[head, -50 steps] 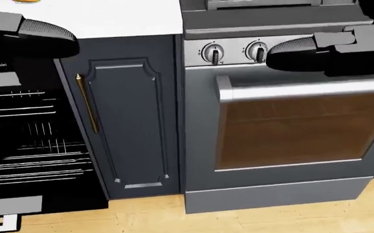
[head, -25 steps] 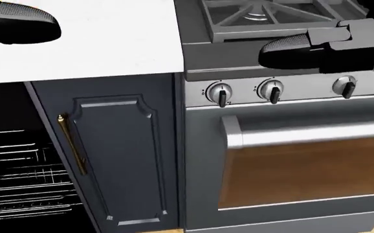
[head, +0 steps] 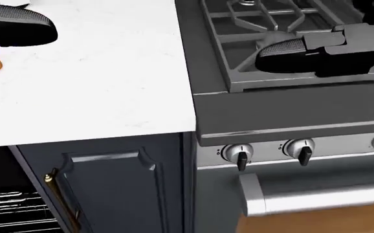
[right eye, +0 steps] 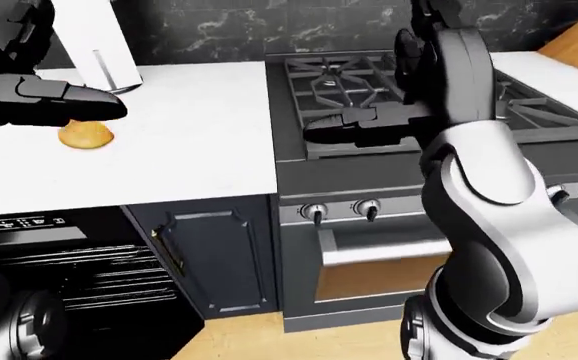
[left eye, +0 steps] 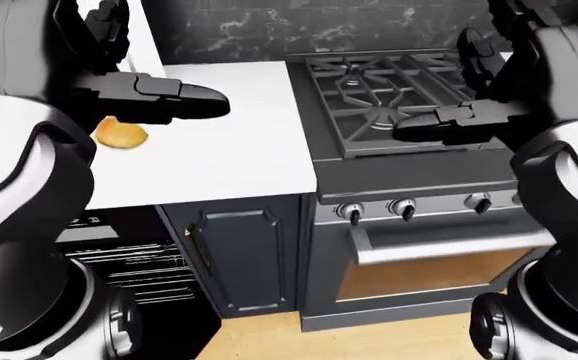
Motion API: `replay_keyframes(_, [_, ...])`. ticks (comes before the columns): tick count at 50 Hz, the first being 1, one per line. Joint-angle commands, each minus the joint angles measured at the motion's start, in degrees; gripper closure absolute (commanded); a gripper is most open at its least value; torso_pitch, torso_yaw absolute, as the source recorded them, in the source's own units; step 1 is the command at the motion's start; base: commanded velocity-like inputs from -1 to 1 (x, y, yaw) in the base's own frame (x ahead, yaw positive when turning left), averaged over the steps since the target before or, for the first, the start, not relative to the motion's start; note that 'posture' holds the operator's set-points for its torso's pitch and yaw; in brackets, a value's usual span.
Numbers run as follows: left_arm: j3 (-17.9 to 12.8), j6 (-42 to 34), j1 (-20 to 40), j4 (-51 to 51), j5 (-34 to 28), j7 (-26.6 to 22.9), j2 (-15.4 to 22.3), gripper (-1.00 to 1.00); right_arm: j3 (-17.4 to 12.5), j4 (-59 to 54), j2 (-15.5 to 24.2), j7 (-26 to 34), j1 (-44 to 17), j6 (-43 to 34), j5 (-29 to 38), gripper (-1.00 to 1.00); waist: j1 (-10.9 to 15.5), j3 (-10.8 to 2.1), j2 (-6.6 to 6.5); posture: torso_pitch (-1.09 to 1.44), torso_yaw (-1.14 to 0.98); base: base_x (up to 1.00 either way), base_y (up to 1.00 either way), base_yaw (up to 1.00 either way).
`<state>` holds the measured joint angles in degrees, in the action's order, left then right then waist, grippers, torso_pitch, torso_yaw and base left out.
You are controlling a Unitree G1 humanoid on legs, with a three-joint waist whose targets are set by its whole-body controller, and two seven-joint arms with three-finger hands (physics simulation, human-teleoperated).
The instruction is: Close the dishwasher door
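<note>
Dishwasher gapes at lower left (racks showing); left hand and right hand hover with fingers extended, grasping nothing.

White counter mostly bare; orange lump and upright white roll crowd its left. Dishwasher racks look exposed, door itself unseen. Stove grates raised.

Head view looks steeply down, close on counter edge; eye views wider, sharing stove, possibly slightly offset sideways.
</note>
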<state>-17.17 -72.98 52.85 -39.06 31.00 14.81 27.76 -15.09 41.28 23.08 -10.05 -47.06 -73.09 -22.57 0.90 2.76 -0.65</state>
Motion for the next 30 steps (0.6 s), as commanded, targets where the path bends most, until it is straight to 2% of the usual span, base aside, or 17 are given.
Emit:
replay_keyframes(1, [-0.1,1.4,1.4,-0.1,0.0,0.1,0.3,-1.00,-0.5,0.4,0.3,0.0,-1.1,1.4,0.6,-1.00,-0.1,-0.31,-0.21,0.00,0.00,0.23,0.00,0.00])
replay_keyframes(2, [0.0,1.4,1.5,-0.1,0.0,0.2,0.3,-1.00,-0.2,0.7,0.6,0.2,-0.9,1.6,0.9,-1.00,0.0,0.00,0.86,0.00,0.00,0.00,0.00,0.00])
replay_keyframes(3, [0.0,1.4,1.5,-0.1,0.1,0.2,0.3,-1.00,-0.1,0.7,0.6,0.4,-0.9,1.8,1.1,-1.00,-0.2,-0.57,1.58,0.00,0.00,0.00,0.00,0.00])
replay_keyframes(4, [0.0,1.2,1.7,-0.1,0.1,0.3,0.3,-1.00,0.1,0.7,0.7,0.7,-0.8,2.1,1.3,-1.00,-0.4,-0.77,3.36,0.00,0.00,0.00,0.00,0.00])
replay_keyframes(5, [0.0,1.1,1.9,-0.1,0.2,0.3,0.4,-1.00,0.1,0.7,0.7,1.0,-0.8,2.3,1.5,-1.00,0.4,-0.87,2.51,0.00,0.00,0.00,0.00,0.00])
replay_keyframes(6, [0.0,1.1,1.8,-0.1,0.2,0.3,0.4,-1.00,0.1,0.7,0.7,1.2,-0.8,2.5,1.6,-1.00,0.1,-0.14,2.28,0.00,0.00,0.00,0.00,0.00])
replay_keyframes(9, [-0.2,0.9,1.9,-0.2,0.4,0.4,0.4,-1.00,-0.1,1.0,0.6,1.5,-0.9,2.2,1.8,-1.00,0.1,0.63,3.57,0.00,0.00,0.00,0.00,0.00])
replay_keyframes(13, [-0.5,0.6,2.3,-0.3,0.9,0.7,0.6,-1.00,0.0,1.1,0.6,1.8,-0.9,2.0,2.4,-1.00,0.0,1.65,2.59,0.00,0.00,0.00,0.00,0.00])
replay_keyframes(15, [-0.4,1.0,1.8,-0.3,0.9,0.7,0.7,-1.00,-0.1,1.3,0.4,1.9,-0.4,2.5,2.7,-1.00,-0.5,1.68,1.10,0.00,0.00,0.00,0.02,0.00])
replay_keyframes(16, [-0.4,1.1,1.8,-0.2,0.9,0.7,0.7,-1.00,0.0,1.2,0.3,2.0,-0.3,2.5,2.8,-1.00,-0.8,1.32,-0.20,0.00,0.00,0.00,0.05,0.00])
replay_keyframes(17, [-0.6,0.8,2.1,-0.3,1.2,0.8,0.8,-1.00,-0.2,1.5,0.2,2.3,-0.4,2.5,2.7,-1.00,-1.4,-0.53,-1.40,0.00,0.00,0.00,0.33,0.00])
replay_keyframes(18, [-0.6,0.7,2.1,-0.3,1.3,0.9,0.8,-1.00,-0.3,1.5,0.1,2.2,-0.4,2.4,2.8,-1.00,-0.6,-0.29,0.59,0.00,0.00,-0.06,0.65,0.00])
replay_keyframes(19, [-0.4,1.0,2.0,-0.2,1.3,1.0,0.8,-1.00,0.0,1.7,0.3,2.6,-0.2,2.8,2.9,-1.00,1.5,-0.08,1.01,0.00,0.00,-0.25,0.00,1.00])
replay_keyframes(20, [-0.3,1.2,1.9,-0.1,1.3,1.0,0.8,-1.00,-0.2,1.9,0.2,2.7,-0.2,2.7,2.9,-1.00,1.7,-1.58,-1.30,0.00,0.00,-0.24,0.00,1.00])
replay_keyframes(23, [-0.3,1.1,2.0,-0.2,1.4,1.1,0.9,-1.00,-0.5,2.0,0.1,2.7,-0.3,2.6,2.9,-1.00,1.2,-2.14,-4.26,0.00,0.00,-0.25,0.00,1.00])
replay_keyframes(25, [-0.4,0.9,2.1,-0.3,1.6,1.2,0.9,-1.00,-0.7,2.0,0.1,2.7,-0.4,2.5,2.9,-1.00,1.7,-2.76,-3.64,0.00,0.00,-0.25,0.00,1.00])
replay_keyframes(30, [-0.7,0.9,2.0,-0.3,2.0,1.4,1.2,-1.00,-0.5,1.8,0.1,2.5,-0.6,2.5,3.1,-1.00,0.6,-1.61,-1.49,0.00,0.00,-0.24,0.00,1.00])
